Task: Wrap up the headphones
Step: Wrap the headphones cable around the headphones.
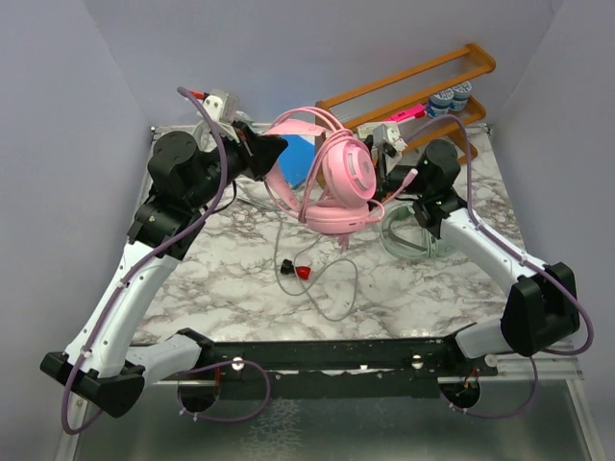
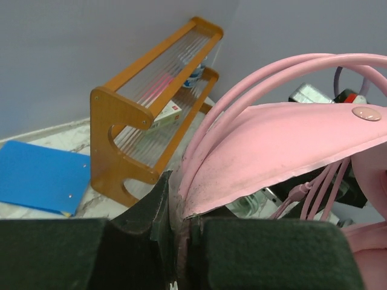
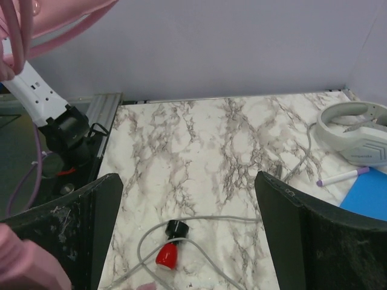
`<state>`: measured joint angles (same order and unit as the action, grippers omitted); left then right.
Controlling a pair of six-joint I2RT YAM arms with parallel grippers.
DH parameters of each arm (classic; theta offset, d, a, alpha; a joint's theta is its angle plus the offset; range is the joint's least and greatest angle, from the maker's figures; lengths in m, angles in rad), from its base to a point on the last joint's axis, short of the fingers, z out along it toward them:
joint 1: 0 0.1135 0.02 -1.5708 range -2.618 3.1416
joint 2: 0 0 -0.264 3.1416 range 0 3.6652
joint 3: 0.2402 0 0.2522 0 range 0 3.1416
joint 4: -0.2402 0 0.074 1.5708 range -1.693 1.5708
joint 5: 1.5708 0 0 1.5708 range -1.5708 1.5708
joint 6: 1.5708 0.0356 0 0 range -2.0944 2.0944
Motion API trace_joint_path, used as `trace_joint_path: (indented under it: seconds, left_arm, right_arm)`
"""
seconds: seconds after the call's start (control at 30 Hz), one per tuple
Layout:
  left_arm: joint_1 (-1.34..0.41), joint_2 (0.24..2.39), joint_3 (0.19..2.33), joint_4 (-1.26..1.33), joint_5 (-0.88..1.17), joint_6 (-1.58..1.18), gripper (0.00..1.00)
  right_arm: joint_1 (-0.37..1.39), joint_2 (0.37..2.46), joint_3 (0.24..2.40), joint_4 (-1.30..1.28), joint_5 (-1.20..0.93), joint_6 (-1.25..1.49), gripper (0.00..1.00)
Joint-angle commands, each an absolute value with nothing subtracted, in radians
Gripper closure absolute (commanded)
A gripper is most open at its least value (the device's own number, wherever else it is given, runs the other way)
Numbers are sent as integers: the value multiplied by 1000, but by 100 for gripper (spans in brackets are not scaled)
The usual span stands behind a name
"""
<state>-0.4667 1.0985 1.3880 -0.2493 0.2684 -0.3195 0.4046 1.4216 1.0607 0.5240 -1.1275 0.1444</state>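
My left gripper clenches the pink headphones by their band, my right gripper gapes released, and the box label is illegible.

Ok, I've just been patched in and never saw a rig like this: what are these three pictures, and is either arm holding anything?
These are two robot arms bolted at the near edge of a marble table. The wide picture looks down from above and behind: left arm on the left, right arm on the right. The other two come from a camera on each wrist, looking out past its jaws. The left arm's jaws are shut on the headband of the pink headphones, which hang from them. The right arm's jaws stand open beside them, holding nothing. On the table lie mint-green headphones, pale grey headphones, a loose grey cable with a small red-and-black piece, a blue folder and a wooden rack.
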Motion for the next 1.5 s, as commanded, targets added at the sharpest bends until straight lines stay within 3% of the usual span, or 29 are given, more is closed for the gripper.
trace_joint_path:
  seconds: [0.0, 0.5, 0.8, 1.07, 1.2, 1.33, 1.47]
  left_arm:
    - [-469, 1072, 1404, -77, 203, -462, 100]
    - [-469, 1031, 1356, -27, -51, -542, 100]
    - [-469, 993, 1269, 74, -153, -623, 100]
    - [-469, 989, 1279, 93, -185, -614, 100]
    - [-469, 983, 1286, 95, -189, -618, 100]
    - [-469, 974, 1289, 97, -210, -617, 100]
    - [-469, 968, 1274, 105, -236, -612, 100]
  right_arm:
    - [400, 1410, 1078, 544, -1152, 205, 0]
    - [414, 1358, 936, 689, -1015, 366, 0]
    - [518, 1348, 917, 561, -910, 300, 0]
    - [618, 1375, 818, 729, -757, 326, 3]
    - [628, 1388, 769, 843, -714, 355, 9]
    - [641, 1408, 782, 856, -710, 364, 32]
    - [660, 1408, 797, 830, -697, 365, 47]
